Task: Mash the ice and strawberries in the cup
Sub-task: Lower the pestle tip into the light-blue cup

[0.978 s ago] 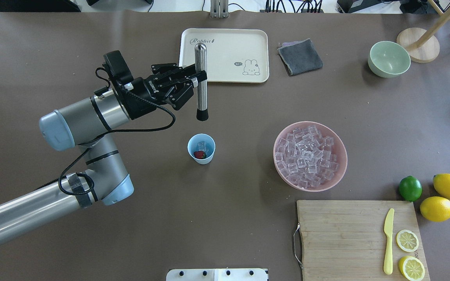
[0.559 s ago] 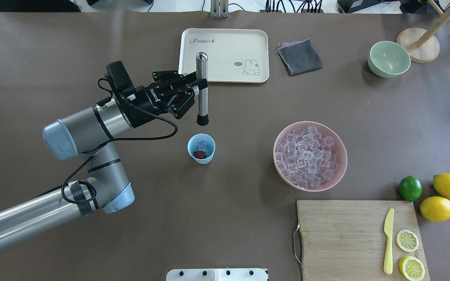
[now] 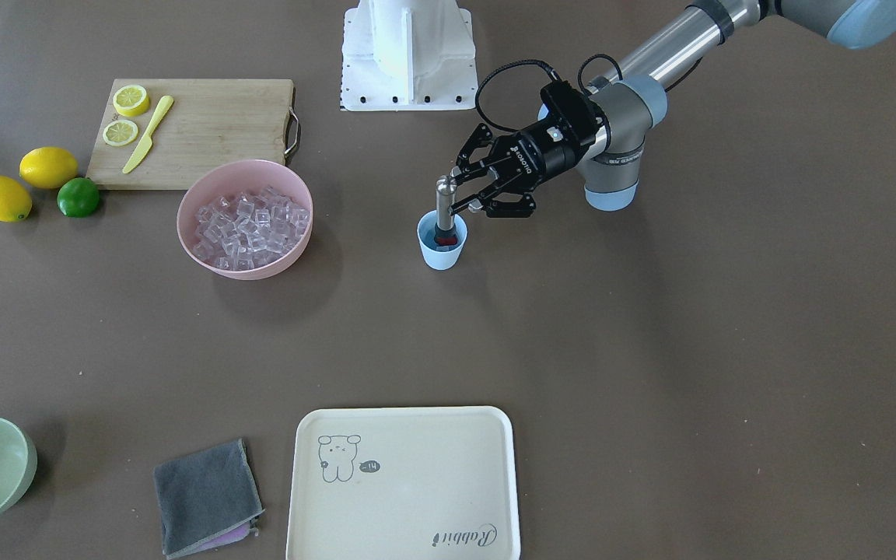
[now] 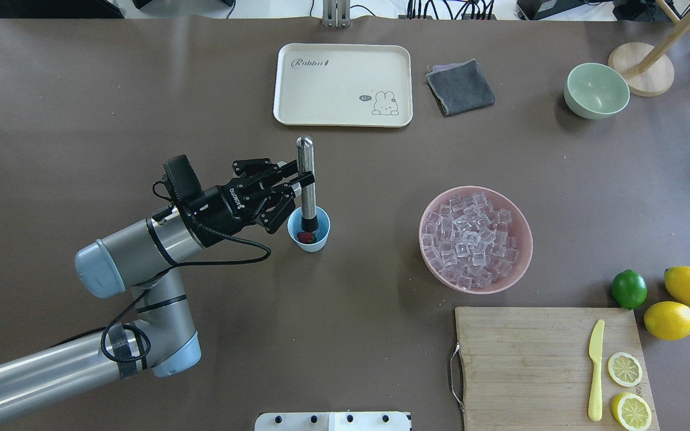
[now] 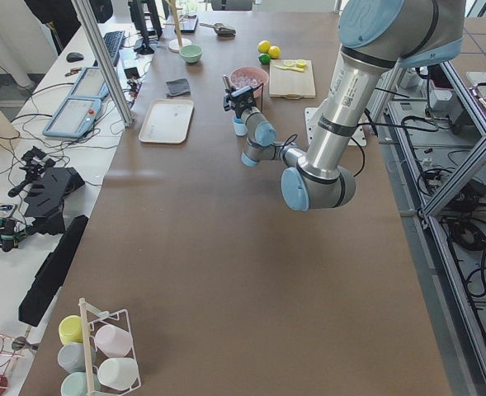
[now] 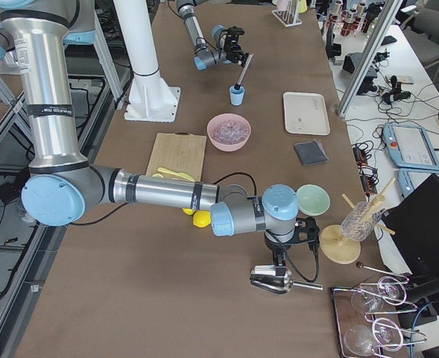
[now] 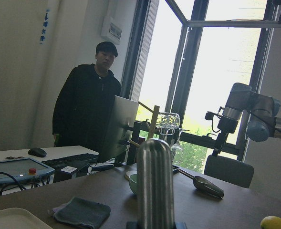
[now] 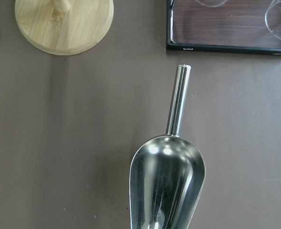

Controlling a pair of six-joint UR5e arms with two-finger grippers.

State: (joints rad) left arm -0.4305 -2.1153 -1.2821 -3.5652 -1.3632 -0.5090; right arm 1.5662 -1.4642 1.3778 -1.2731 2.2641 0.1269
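The pale-blue cup [image 4: 323, 232] stands left of the table's middle and also shows in the front view [image 3: 442, 257]. A red strawberry [image 4: 305, 237] lies inside it. My left gripper [image 4: 303, 178] is shut on an upright steel muddler [image 4: 306, 161], whose black tip is down inside the cup. Any ice in the cup is hidden. Many clear ice cubes [image 4: 471, 239] fill the pink bowl [image 4: 522, 263]. My right gripper [image 6: 285, 252] hangs over a steel scoop [image 8: 168, 191] far to the right; I cannot tell whether it is open or shut.
A cream tray [image 4: 342, 84], a grey cloth [image 4: 460, 87] and a pale-green bowl [image 4: 596, 90] lie along the far side. A cutting board [image 4: 524, 365] holds a yellow knife and lemon slices. Two lemons and a lime [image 4: 629, 289] lie beside it.
My left gripper has carried the muddler toward the robot and down. Its tip was above the table beyond the cup and is now inside the cup.
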